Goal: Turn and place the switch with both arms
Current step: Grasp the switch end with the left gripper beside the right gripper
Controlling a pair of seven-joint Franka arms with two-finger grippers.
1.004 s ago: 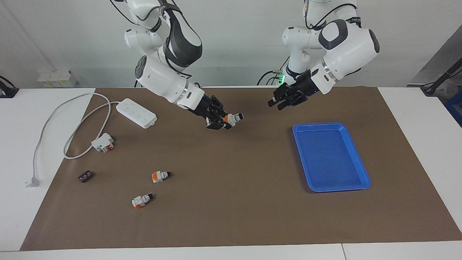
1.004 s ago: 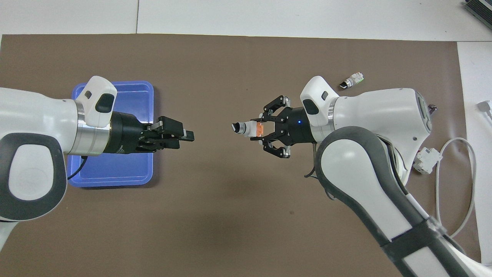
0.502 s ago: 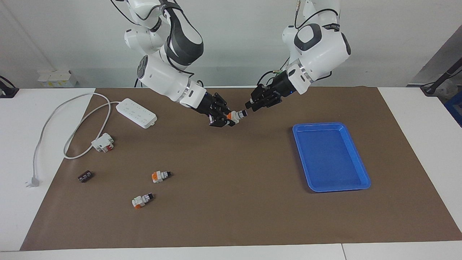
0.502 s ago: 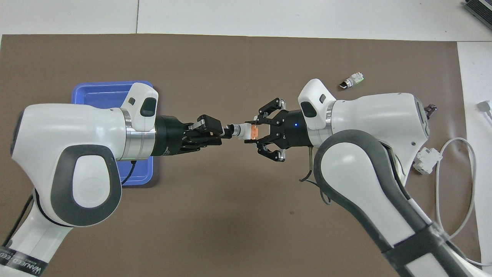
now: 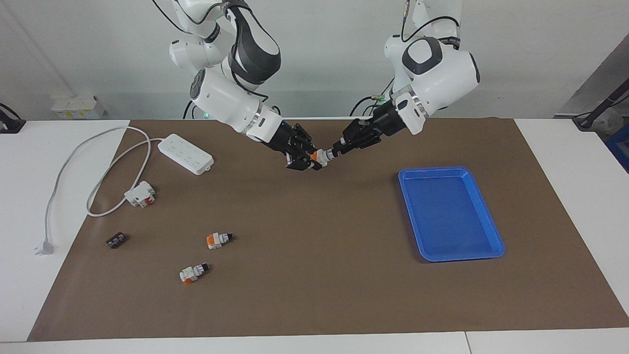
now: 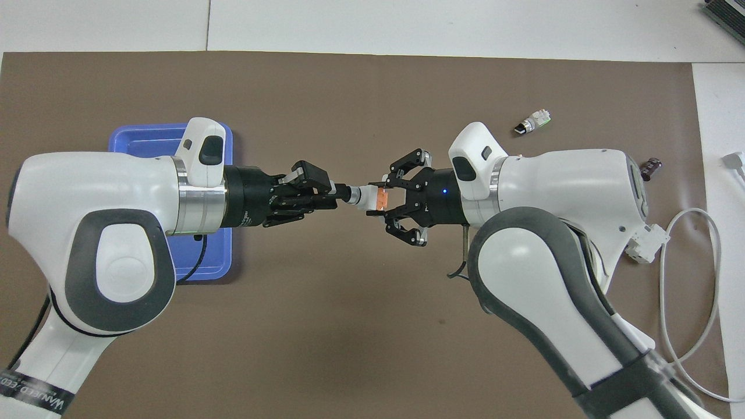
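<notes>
The switch [image 5: 320, 156] hangs in the air over the brown mat's middle, level between both grippers; it also shows in the overhead view [image 6: 368, 198]. My right gripper [image 5: 312, 160] is shut on its white and orange body [image 6: 379, 199]. My left gripper [image 5: 338, 148] comes in from the tray's end and is closing on the black knob end [image 6: 339, 198]. Two more switches [image 5: 219, 239] [image 5: 194, 273] lie on the mat toward the right arm's end, farther from the robots; one of them shows in the overhead view [image 6: 532, 123].
A blue tray [image 5: 449, 211] lies toward the left arm's end, partly under the left arm in the overhead view [image 6: 145, 135]. A white power strip [image 5: 185, 153] with cable, a white-and-red breaker block [image 5: 140, 193] and a dark terminal strip [image 5: 116, 240] lie toward the right arm's end.
The left gripper has swung from near the tray to the switch and is now closing on its knob. The right gripper has held the switch almost still, lifting it slightly.
</notes>
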